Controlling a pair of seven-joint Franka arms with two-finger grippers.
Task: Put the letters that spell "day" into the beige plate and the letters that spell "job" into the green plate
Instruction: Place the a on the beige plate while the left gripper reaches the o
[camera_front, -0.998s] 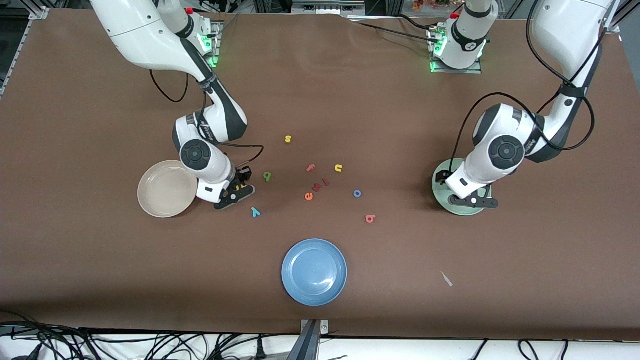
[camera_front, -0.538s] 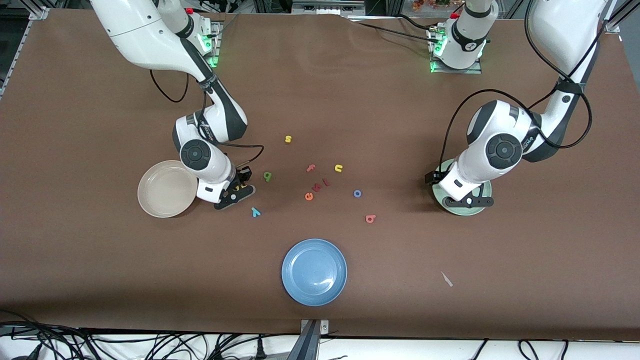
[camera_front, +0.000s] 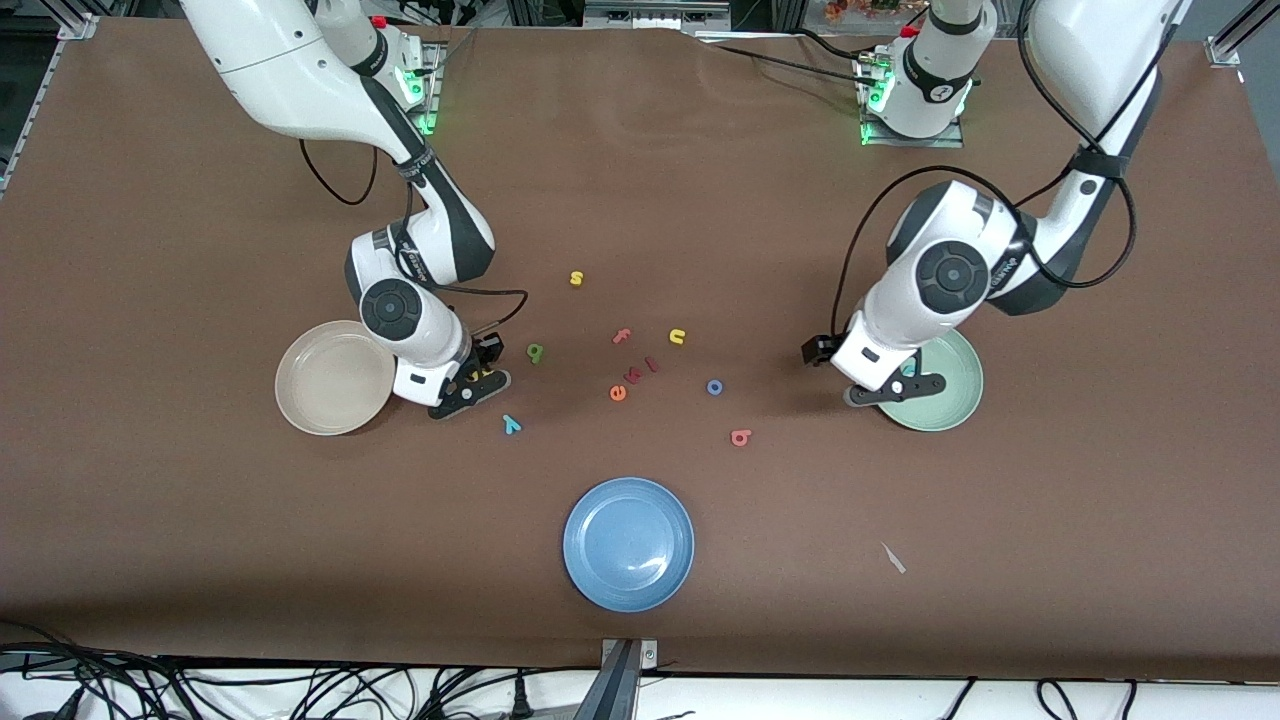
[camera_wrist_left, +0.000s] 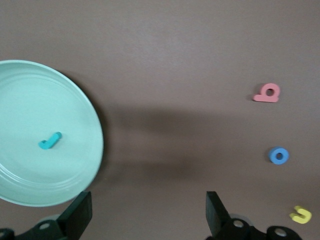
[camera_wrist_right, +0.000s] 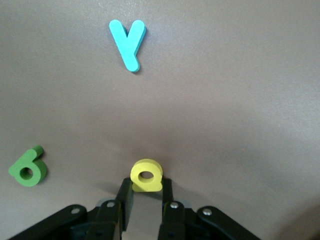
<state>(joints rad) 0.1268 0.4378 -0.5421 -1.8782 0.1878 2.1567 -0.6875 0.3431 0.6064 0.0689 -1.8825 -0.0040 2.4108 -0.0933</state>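
My right gripper (camera_front: 478, 380) is low beside the beige plate (camera_front: 330, 378), shut on the yellow a (camera_wrist_right: 146, 176). The dark green d (camera_front: 535, 352) (camera_wrist_right: 28, 167) and the teal y (camera_front: 511, 424) (camera_wrist_right: 128, 42) lie on the table close by. My left gripper (camera_front: 897, 390) (camera_wrist_left: 148, 210) is open with nothing between its fingers. It hangs over the edge of the green plate (camera_front: 950, 395) (camera_wrist_left: 95, 150) that faces the letters. The teal j (camera_wrist_left: 50, 141) lies in that plate. The blue o (camera_front: 714, 387) (camera_wrist_left: 279, 155) and the salmon b (camera_front: 740, 437) (camera_wrist_left: 267, 93) lie on the table between the plates.
A blue plate (camera_front: 628, 543) sits near the table's front edge. Spare letters lie mid-table: a yellow s (camera_front: 576, 278), a pink f (camera_front: 622, 336), a yellow u (camera_front: 677, 337) and an orange e (camera_front: 618, 393) with two small red letters beside it.
My left arm has swung from over the green plate toward the middle of the table, uncovering most of the plate. My right gripper has stayed in place on the a.
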